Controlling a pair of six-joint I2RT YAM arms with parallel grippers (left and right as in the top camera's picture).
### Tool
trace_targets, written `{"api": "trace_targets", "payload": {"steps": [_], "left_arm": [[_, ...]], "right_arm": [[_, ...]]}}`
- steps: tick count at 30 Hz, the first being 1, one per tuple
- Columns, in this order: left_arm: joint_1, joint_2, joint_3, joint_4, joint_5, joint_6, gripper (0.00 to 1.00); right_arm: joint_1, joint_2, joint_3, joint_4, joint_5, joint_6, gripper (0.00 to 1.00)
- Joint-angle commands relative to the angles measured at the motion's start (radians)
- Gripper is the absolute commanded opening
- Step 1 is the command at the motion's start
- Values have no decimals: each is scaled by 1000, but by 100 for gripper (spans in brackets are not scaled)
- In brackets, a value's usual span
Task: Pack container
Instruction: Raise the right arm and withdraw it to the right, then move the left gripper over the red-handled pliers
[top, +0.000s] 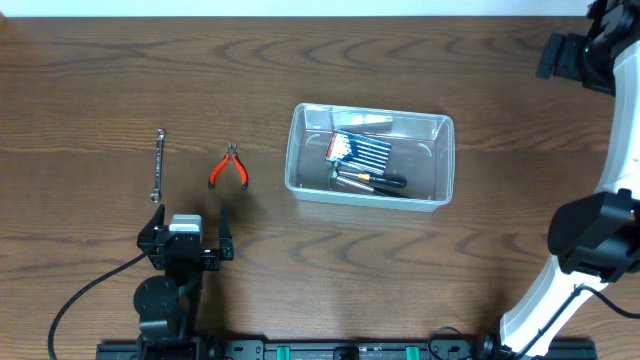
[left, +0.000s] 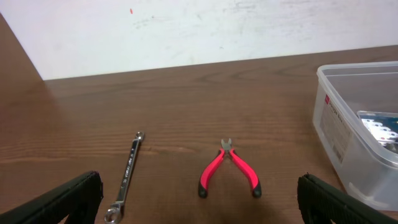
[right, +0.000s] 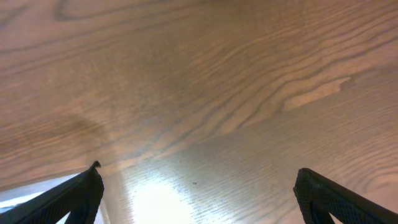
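The clear plastic container (top: 368, 156) stands right of centre and holds a blue-and-red packet and dark-handled tools; its left wall shows in the left wrist view (left: 360, 137). Red-handled pliers (top: 229, 168) and a silver wrench (top: 157, 166) lie on the table to its left, both also in the left wrist view: pliers (left: 227, 169), wrench (left: 127, 175). My left gripper (top: 186, 232) is open and empty, just short of the two tools (left: 199, 202). My right gripper (right: 199, 193) is open and empty over bare wood, at the far right top of the overhead view (top: 580, 45).
The wooden table (top: 100, 80) ends at a white wall behind (left: 186, 31). The right arm's white links and black joint (top: 590, 235) stand at the right edge. A black cable (top: 80, 300) runs from the left gripper.
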Motion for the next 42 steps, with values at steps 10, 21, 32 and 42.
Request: {"api": "trace_targets", "payload": {"steps": [10,21,32,42], "left_arm": [[-2,-1,-26,20,31,-104,98],[-2,286,388,-275,40,-35,98],[1,1085,1039,-830,18,60,98],[-6,1450,1147,-921,147,-161,98]], "right_arm": [[-27,-1,-206,61,4,19,99],[-27,-1,-227,61,4,19,99],[-27,-1,-227,61,4,19,99],[-27,-1,-227,61,4,19,99]]}}
